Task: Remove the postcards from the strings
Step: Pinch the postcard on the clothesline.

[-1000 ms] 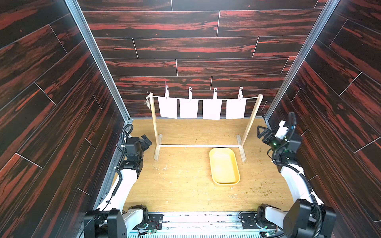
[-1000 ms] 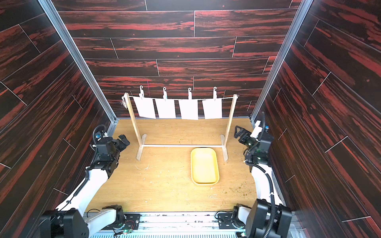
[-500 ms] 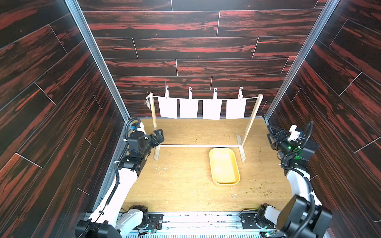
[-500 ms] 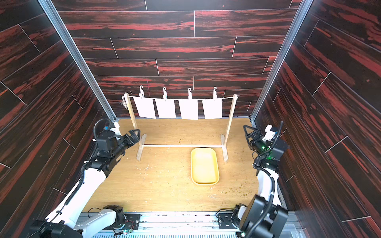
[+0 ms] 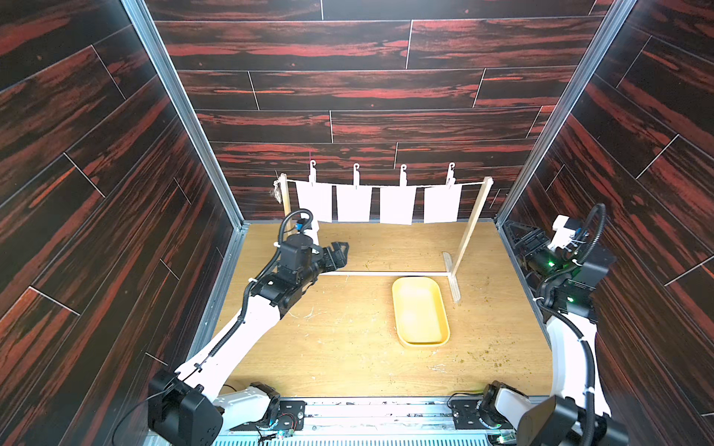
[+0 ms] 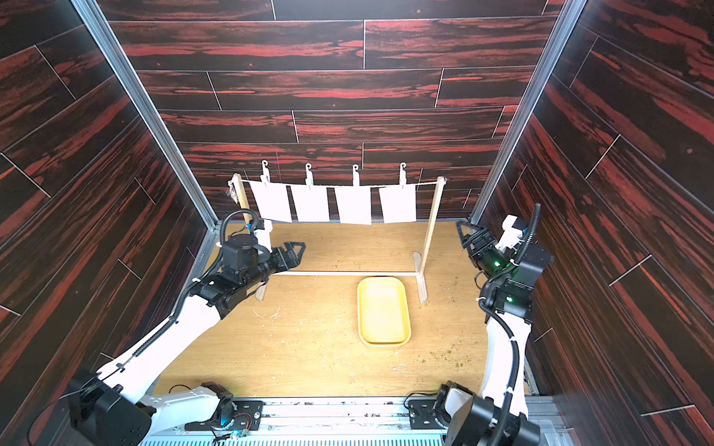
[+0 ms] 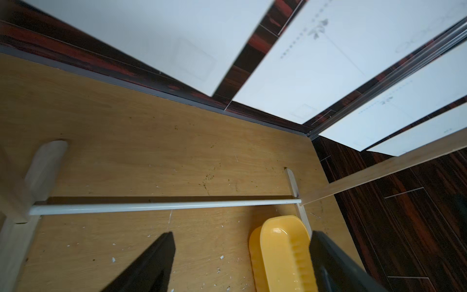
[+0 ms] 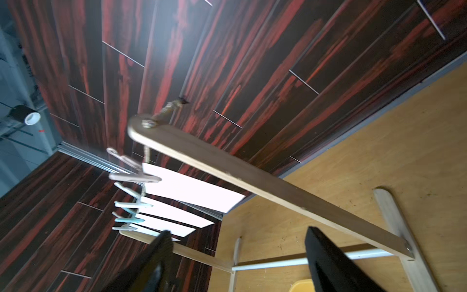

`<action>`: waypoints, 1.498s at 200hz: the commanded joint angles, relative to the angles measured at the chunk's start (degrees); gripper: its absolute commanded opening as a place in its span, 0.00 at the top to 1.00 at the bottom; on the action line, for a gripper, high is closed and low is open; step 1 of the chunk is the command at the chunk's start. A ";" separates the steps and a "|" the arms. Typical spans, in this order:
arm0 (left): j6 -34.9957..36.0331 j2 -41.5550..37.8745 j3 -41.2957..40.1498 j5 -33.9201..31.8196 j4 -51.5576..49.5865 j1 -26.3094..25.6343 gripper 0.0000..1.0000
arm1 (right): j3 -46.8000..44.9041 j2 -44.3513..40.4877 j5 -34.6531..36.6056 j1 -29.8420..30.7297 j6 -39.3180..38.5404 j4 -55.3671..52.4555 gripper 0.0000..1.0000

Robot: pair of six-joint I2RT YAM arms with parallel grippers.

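Evidently nothing is off the line yet: all four plain white rectangular paper postcards (image 5: 353,202) hang side by side from the thin whitish twine string (image 5: 470,183). Each is pinched at its top edge by a small pale hooked clothespin (image 5: 356,174). The slim light-wood stand (image 5: 472,226) that carries them runs along the far edge of the scuffed light-wood desk (image 5: 340,347). An oblong yellow plastic tray (image 5: 420,309) lies empty toward the desk's right edge, just in front of the stand's white foot rod (image 5: 386,273). The left fingers (image 7: 154,260) are spread with nothing between them, raised well above the desk, on the near side of the stand's left part and below the cards, touching none. The right fingers (image 8: 326,263) are likewise spread and empty, raised at the right edge near the far right corner and facing the stand's right-hand post. I judge the work barely begun, with four cards left to free.
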 commanded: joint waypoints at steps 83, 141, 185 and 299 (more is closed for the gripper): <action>0.27 16.57 11.30 -3.03 19.03 -10.90 0.03 | 7.58 -5.84 5.71 4.53 -15.92 -16.55 0.25; 0.35 27.68 20.12 -5.38 29.02 -13.99 0.02 | 10.82 -6.66 7.38 11.45 -21.86 -19.61 0.21; -0.85 36.63 28.35 -4.05 31.83 -14.67 0.09 | 11.13 -7.87 6.66 13.51 -22.86 -19.01 0.22; 0.48 44.80 34.82 2.11 39.13 -15.82 0.13 | 10.70 -7.64 5.34 14.87 -22.77 -18.50 0.23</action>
